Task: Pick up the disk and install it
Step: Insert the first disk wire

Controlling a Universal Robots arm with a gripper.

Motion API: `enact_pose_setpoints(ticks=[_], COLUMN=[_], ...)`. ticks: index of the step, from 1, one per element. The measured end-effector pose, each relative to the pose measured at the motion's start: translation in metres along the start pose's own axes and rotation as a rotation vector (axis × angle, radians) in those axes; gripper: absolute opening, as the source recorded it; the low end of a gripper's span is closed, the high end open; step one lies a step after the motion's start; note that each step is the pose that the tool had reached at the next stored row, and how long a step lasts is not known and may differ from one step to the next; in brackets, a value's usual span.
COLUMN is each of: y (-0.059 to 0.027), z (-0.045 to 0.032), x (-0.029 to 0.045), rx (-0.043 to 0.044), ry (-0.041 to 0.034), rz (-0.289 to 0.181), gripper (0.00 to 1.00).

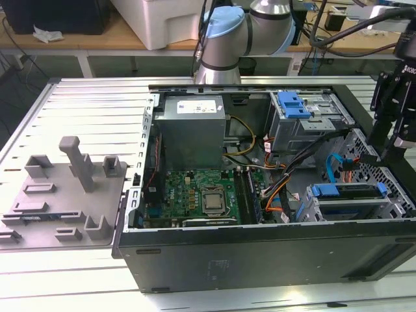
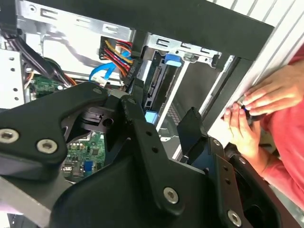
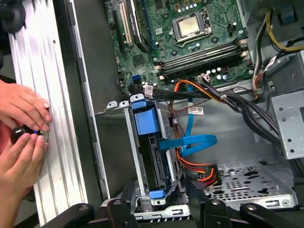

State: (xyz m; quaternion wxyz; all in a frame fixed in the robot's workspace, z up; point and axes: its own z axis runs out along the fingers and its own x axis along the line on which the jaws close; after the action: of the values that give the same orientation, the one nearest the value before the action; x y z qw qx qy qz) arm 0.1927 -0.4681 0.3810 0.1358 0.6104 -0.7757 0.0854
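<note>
Our fingers (image 2: pixel 192 128) stood apart and empty just above the disk (image 3: pixel 145 121) in its cage (image 3: pixel 134 152); we judged installing done, needing only clearance.

There's my arm (image 1: pixel 266 26) at twelve o'clock in the exterior view: silver tube, pale-blue joint cap (image 1: pixel 224 29). Over at three o'clock, my gripper (image 1: pixel 389 151), all black with a small white marking, and a thick black cable (image 1: pixel 364 26) arching in at one o'clock. Second wrist view now: broad black links (image 2: pixel 61 118), round silver screws (image 2: pixel 171 195) dotted along them.
</note>
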Motion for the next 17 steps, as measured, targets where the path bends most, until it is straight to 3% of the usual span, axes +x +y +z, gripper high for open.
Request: enact_pose_setpoints(ticks=[2,4,9,15,17], y=[0.0004,0.0017,0.0042,0.0001,-0.0004], z=[-0.0002,-0.0018,-0.0047,-0.0033,-0.0017], x=[-0.0027,-0.0078,-0.021,-0.0382,-0.0401], rx=[0.0016,0.0005,-0.0017,-0.0083,-0.0094], ry=[0.0399,0.0529,0.0609,0.0739,0.0766], rz=[0.004,0.004,0.005,0.008,0.008], gripper=[0.56,0.56,0.56,0.56,0.56])
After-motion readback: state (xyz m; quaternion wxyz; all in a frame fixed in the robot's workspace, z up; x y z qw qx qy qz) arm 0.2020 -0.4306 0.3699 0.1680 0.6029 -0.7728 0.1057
